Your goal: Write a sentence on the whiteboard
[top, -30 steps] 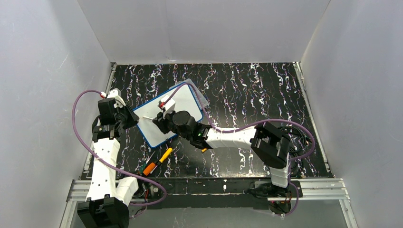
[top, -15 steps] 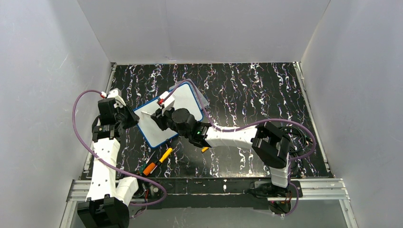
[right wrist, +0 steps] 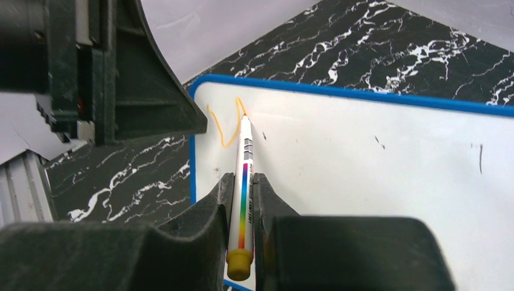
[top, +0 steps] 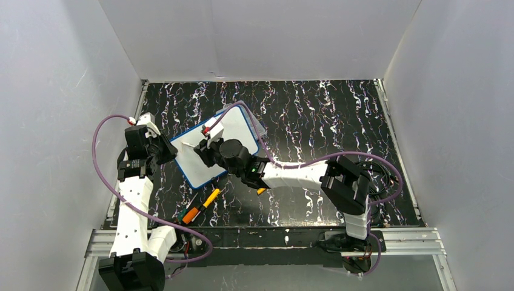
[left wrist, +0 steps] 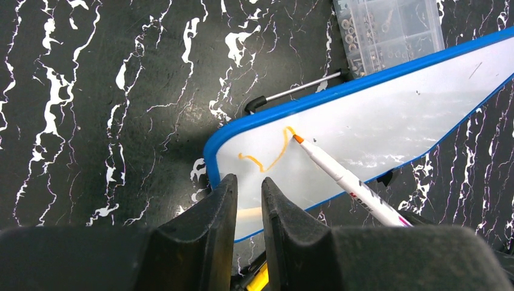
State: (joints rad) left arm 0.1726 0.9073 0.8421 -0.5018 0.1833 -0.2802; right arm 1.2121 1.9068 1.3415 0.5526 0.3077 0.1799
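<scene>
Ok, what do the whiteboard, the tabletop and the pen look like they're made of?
The whiteboard: glossy white coated panel, faint sheen, with a blue rim that looks plastic. The tabletop: black with white veins, marble-look, perhaps laminate; cannot tell. The pen: smooth white plastic barrel, rainbow print, yellow end cap.

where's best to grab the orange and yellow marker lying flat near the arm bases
Likely mid-barrel on the orange and yellow marker, coming straight down from above, jaws across its narrow width: it lies flat and slanted on the black marbled table.
</scene>
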